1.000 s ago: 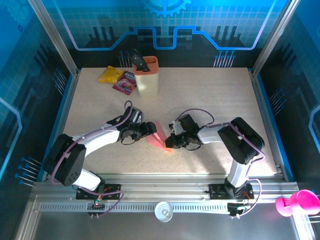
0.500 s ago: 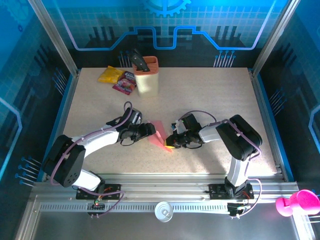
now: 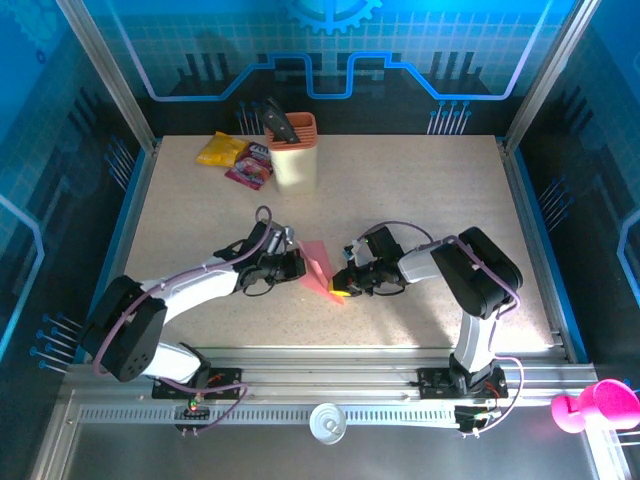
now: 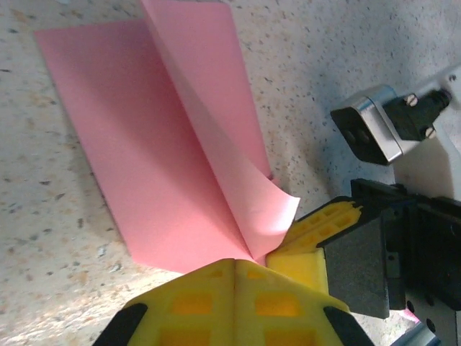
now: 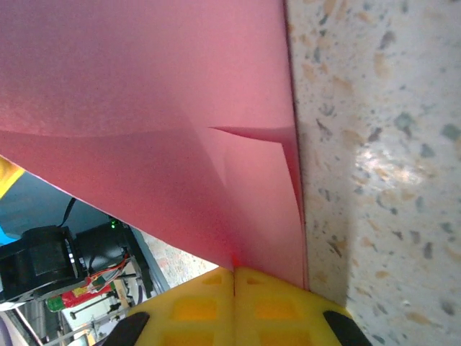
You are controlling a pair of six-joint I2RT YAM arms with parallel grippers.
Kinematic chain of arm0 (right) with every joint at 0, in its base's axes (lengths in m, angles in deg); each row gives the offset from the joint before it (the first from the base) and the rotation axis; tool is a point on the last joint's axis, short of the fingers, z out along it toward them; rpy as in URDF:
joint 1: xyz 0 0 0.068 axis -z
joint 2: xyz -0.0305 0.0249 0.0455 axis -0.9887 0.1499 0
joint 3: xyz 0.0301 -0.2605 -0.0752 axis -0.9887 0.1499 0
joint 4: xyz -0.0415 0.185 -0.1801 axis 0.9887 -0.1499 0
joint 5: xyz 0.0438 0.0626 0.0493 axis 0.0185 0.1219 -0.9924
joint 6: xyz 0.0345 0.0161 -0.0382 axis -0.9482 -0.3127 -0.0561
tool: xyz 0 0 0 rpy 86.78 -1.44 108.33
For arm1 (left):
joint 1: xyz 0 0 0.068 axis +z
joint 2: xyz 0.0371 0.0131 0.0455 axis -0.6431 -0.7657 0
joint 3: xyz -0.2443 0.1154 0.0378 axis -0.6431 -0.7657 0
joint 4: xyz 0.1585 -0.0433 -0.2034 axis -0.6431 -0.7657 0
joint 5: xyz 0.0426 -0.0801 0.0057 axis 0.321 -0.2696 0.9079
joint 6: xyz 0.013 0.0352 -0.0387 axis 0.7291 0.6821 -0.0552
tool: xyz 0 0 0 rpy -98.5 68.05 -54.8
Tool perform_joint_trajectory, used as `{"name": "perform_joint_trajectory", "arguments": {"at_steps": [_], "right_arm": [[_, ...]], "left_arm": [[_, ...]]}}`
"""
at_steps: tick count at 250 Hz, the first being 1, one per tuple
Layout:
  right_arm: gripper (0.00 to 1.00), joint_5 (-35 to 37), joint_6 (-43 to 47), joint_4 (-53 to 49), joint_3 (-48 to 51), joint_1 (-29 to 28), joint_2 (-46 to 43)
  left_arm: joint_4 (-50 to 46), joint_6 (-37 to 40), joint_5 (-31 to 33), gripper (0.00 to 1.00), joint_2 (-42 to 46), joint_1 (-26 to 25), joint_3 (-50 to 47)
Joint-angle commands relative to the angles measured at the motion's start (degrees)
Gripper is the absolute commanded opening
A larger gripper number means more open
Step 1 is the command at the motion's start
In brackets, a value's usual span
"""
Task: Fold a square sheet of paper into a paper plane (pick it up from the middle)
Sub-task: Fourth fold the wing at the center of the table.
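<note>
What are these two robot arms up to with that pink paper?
They are partway through folding a pink sheet of paper lying in the middle of the table. The left end effector is shut on nothing above the sheet and the right end effector is shut on one edge of it. One flap stands up off the table along a crease. It is not a plane yet.

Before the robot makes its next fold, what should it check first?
1. Grip of left end effector on pink paper: not ok, it holds no paper.
2. Grip of right end effector on it: ok.
3. One flap lifted off the table: ok.
4. Room between the two end effectors: not ok, they sit very close.
5. Crease straight: cannot tell.
6. yellow packet and beige holder away from the paper: ok.
</note>
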Motion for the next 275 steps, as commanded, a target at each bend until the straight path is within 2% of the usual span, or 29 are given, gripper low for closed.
{"name": "perform_joint_trajectory", "arguments": {"at_steps": [1,110,275], "right_arm": [[0.0,1.5,-1.88,-4.78,1.75,1.24,2.93],[0.0,1.06,-1.63,-4.22,2.71,1.92,3.59],[0.0,0.16,-2.79,-0.24,4.7,2.54,5.04]], "left_arm": [[1.66,2.3,-1.08,0.0,-2.19,-1.19,1.67],[6.1,2.56,-3.49,0.0,-6.48,-2.96,2.53],[8.63,2.79,-3.43,0.0,-11.66,-3.32,5.37]]}}
